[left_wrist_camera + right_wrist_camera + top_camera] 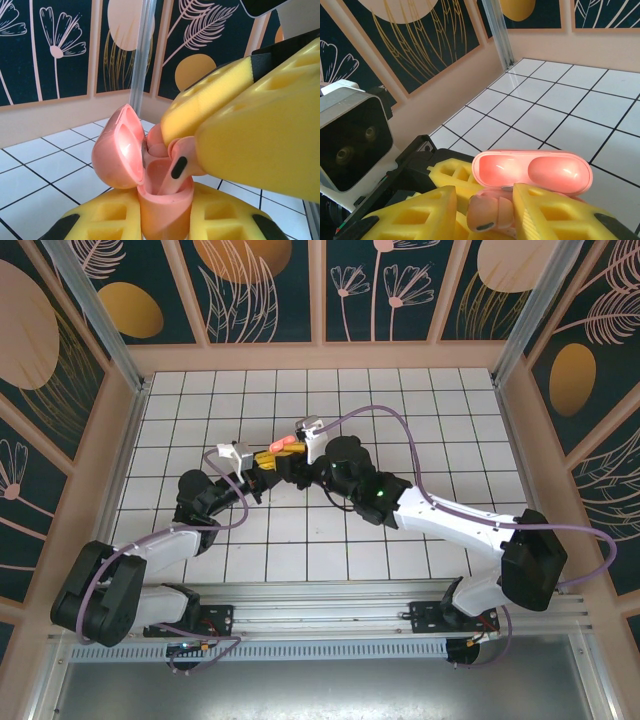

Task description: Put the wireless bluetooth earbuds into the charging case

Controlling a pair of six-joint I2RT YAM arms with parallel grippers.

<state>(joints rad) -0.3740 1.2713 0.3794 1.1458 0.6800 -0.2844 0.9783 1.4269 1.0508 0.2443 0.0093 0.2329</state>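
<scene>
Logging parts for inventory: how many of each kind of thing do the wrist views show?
Pink open clamshell plastic charging case: 1
Pink short-stemmed plastic earbud, clearly seen: 1
Yellow-padded left gripper and right gripper: 2
Total: 4

Bright, even light throughout; only faint, soft shadows fall on the tiled table [420, 410]. Wrist views blur at the lower edges; soft glare glows inside the charging case [122, 150].
</scene>
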